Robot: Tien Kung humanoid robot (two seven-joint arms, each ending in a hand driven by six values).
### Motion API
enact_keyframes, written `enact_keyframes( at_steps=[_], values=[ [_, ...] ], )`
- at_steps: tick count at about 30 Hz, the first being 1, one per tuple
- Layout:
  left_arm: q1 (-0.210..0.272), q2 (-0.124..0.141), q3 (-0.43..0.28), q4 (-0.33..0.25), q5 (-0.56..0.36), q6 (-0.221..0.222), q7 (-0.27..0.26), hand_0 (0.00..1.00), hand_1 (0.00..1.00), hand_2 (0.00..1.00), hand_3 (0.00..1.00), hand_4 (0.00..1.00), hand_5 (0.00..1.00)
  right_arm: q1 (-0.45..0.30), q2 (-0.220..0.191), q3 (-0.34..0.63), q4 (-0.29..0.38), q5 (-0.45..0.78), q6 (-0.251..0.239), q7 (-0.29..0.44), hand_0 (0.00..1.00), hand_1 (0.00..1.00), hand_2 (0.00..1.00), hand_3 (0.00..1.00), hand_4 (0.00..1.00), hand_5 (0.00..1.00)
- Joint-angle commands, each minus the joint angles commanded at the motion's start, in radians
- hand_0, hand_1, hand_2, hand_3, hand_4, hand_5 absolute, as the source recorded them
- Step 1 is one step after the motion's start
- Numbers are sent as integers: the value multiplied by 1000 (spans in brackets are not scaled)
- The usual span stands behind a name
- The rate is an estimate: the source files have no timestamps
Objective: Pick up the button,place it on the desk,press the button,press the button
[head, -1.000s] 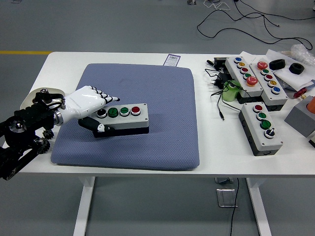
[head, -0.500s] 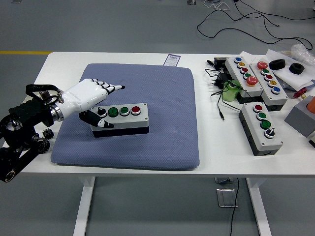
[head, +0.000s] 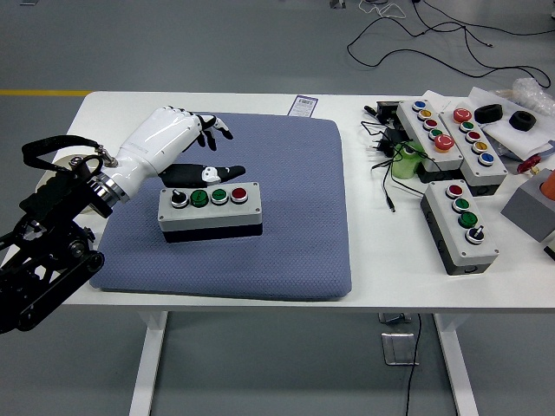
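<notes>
White table (head: pixel 217 299), the largest thing in view, spans the whole scene under the hand. On it, directly beneath the hand, lies a blue-grey pad (head: pixel 286 234), squarish, slightly wrinkled at the corners.

Left arm enters from the left edge, black linkage low and near the table's corner. Left hand (head: pixel 178 139), white shell with black finger joints, raised above the pad's far-left part. Fingers (head: pixel 212 126) spread and loosely curved, pointing right; thumb (head: pixel 212 172) stretched out below them. Hand released, holding nothing, not touching the box.

Button box (head: pixel 210 211): grey lid, black base, sits flat on the pad just below and to the right of the hand, long side running left to right. Four controls in a row on top: black knob nearest the hand, then two green buttons, then a red one farthest from it. The thumb tip hangs just beyond the box's far edge, in line with the red button; cannot tell whether it touches.

Well apart to the hand's right, off the pad: three more button boxes (head: pixel 460 225) with coloured buttons, a tangle of black cables (head: pixel 381 165), a small green bottle (head: pixel 404 161).

Small printed card (head: pixel 303 106) past the pad's far edge.
</notes>
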Motion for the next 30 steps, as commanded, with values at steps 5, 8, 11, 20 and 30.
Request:
enact_keyframes(
  at_steps=[5, 8, 11, 20, 30],
  values=[
    [-7, -7, 16, -5, -26, -43, 81, 2, 2, 2, 586, 791, 998, 3, 0, -6, 0, 5, 0, 0, 673, 658, 674, 624, 310, 173],
    [-9, -7, 18, -2, -31, -73, 95, 2, 2, 2, 586, 791, 998, 5, 0, -7, 0, 8, 0, 1, 673, 658, 674, 624, 310, 173],
    [-7, -3, 24, -2, -32, -112, 101, 2, 2, 2, 660, 782, 998, 6, -1, -6, 0, 4, 1, 0, 673, 658, 674, 624, 310, 173],
    [1, 5, 28, 0, 47, -209, 132, 2, 2, 2, 653, 791, 998, 7, -1, -6, 0, 4, 3, 0, 673, 658, 674, 624, 310, 173],
    [23, 12, 31, -27, 64, -237, 131, 2, 2, 2, 630, 798, 998, 7, -1, -12, 0, 12, 4, 0, 673, 658, 674, 624, 310, 173]
  ],
)
